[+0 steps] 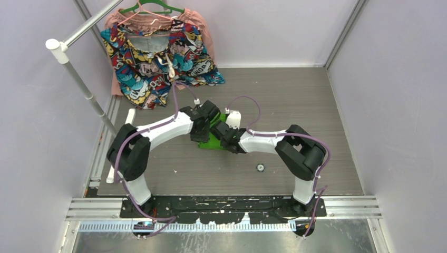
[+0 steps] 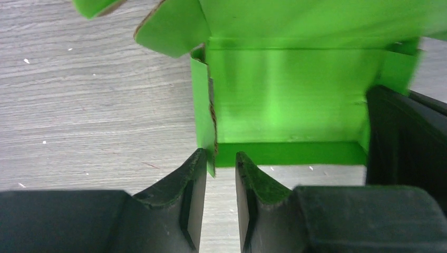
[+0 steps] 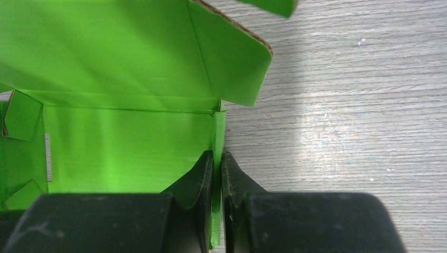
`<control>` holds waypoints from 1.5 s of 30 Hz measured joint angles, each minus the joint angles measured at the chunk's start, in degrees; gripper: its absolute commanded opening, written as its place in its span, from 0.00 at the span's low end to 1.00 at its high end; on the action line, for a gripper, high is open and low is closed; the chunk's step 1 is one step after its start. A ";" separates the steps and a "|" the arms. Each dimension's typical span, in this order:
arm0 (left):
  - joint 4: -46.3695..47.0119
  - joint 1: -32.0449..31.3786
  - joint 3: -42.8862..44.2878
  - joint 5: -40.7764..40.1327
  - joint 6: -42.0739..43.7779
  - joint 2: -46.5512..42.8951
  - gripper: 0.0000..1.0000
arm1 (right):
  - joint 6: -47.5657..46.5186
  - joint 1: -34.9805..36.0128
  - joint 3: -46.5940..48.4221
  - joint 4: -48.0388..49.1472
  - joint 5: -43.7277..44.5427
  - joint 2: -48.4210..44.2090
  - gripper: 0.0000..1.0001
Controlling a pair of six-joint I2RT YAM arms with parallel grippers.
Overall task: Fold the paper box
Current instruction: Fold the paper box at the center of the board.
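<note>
Two grippers are meeting at one paper box (image 1: 212, 142) in the middle of the table (image 1: 316, 105). The right gripper (image 3: 217, 158) is pinching the box's right side wall. The left gripper (image 2: 219, 158) is standing parted, with the left wall's corner sitting loose at its gap. The box is lying open side up, its long axis running from gripper to gripper. One patterned garment (image 1: 158, 52) is hanging at the back left.
</note>
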 measured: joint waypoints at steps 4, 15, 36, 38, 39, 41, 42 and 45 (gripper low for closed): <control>2.25 1.07 -1.97 2.95 0.00 -5.03 0.28 | 0.07 0.00 -0.09 0.26 -0.07 0.02 0.01; 8.59 11.96 -11.32 14.47 -0.33 -19.10 0.25 | 0.07 0.00 -0.11 0.33 -0.07 0.02 0.01; 22.64 17.68 -20.70 29.14 -5.09 -13.27 0.29 | 0.02 0.00 -0.11 0.31 -0.07 0.02 0.01; 23.15 17.70 -20.68 29.42 -5.09 -12.76 0.29 | 0.02 0.00 -0.09 0.28 -0.07 0.02 0.01; 23.34 17.73 -20.68 29.55 -5.09 -12.41 0.28 | 0.00 0.00 -0.04 0.24 -0.07 0.04 0.01; 23.58 17.73 -20.63 29.90 -5.11 -11.56 0.28 | -0.02 0.00 0.00 0.20 -0.07 0.04 0.01; 23.78 17.73 -20.61 30.10 -5.14 -11.06 0.28 | -0.04 0.00 0.00 0.20 -0.09 0.04 0.01; 24.26 17.73 -20.59 30.69 -5.31 -10.10 0.28 | -0.11 0.00 0.00 0.20 -0.09 0.04 0.01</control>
